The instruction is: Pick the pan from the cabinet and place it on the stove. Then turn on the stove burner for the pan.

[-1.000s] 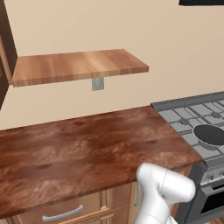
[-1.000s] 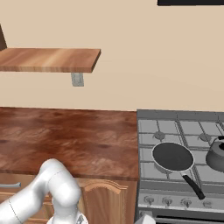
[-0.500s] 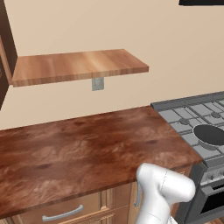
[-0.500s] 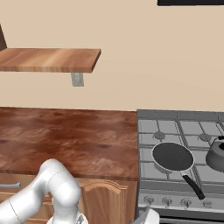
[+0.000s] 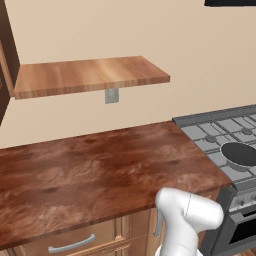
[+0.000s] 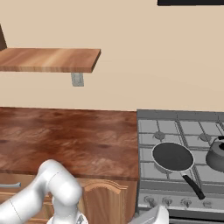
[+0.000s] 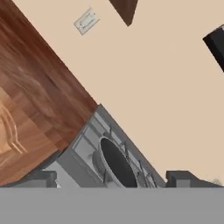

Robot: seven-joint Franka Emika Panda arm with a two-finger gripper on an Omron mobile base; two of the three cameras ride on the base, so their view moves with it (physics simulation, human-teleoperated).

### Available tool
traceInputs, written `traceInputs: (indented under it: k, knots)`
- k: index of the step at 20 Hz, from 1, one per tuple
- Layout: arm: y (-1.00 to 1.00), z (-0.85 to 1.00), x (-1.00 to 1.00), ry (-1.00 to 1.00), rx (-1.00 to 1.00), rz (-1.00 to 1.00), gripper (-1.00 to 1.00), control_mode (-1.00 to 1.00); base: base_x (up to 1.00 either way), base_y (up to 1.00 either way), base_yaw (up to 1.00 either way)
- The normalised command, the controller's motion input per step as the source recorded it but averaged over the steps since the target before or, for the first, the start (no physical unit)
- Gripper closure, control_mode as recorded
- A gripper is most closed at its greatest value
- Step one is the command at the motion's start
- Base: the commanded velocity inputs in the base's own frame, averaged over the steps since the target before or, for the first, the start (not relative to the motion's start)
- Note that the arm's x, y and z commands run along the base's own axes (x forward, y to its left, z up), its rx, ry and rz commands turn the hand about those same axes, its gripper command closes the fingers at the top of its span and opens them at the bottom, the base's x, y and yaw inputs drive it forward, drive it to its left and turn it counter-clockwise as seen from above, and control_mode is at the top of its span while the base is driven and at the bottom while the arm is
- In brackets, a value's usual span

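The tool [image 7: 111,180] hangs spread and empty, low before the stove [image 6: 175,131]; the pan [image 6: 172,156] sits on a near burner beside the bench [image 6: 65,135].

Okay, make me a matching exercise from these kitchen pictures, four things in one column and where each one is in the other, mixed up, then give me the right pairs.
Things:
1. pan
2. kettle
3. wooden shelf
4. power outlet

Places:
A. on the wall just under the shelf
B. on the stove's front left burner, handle pointing toward the knobs
C. mounted on the wall above the wooden counter
D. at the right edge of the stove, beside the pan

Pairs: 1-B, 2-D, 3-C, 4-A
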Motion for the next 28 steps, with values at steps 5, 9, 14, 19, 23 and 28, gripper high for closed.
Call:
traceInputs:
  k: [5, 9, 14, 19, 23, 28]
  knots:
    - [0.0, -0.13, 0.27, 0.0, 0.27, 0.06, -1.0, -1.0, 0.0, 0.0, 0.0]
    - [0.0, -0.17, 0.22, 0.02, 0.29, 0.06, -1.0, -1.0, 0.0, 0.0, 0.0]
    - [-0.03, -0.35, 0.18, 0.02, 0.28, 0.01, -1.0, -1.0, 0.0, 0.0, 0.0]
    - [-0.12, -0.35, 0.21, 0.03, 0.25, 0.0, -1.0, -1.0, 0.0, 0.0, 0.0]
    - [-0.07, -0.22, 0.24, 0.0, 0.12, 0.0, -1.0, -1.0, 0.0, 0.0, 0.0]
    - [-0.09, -0.28, 0.27, 0.0, 0.1, 0.0, -1.0, -1.0, 0.0, 0.0, 0.0]
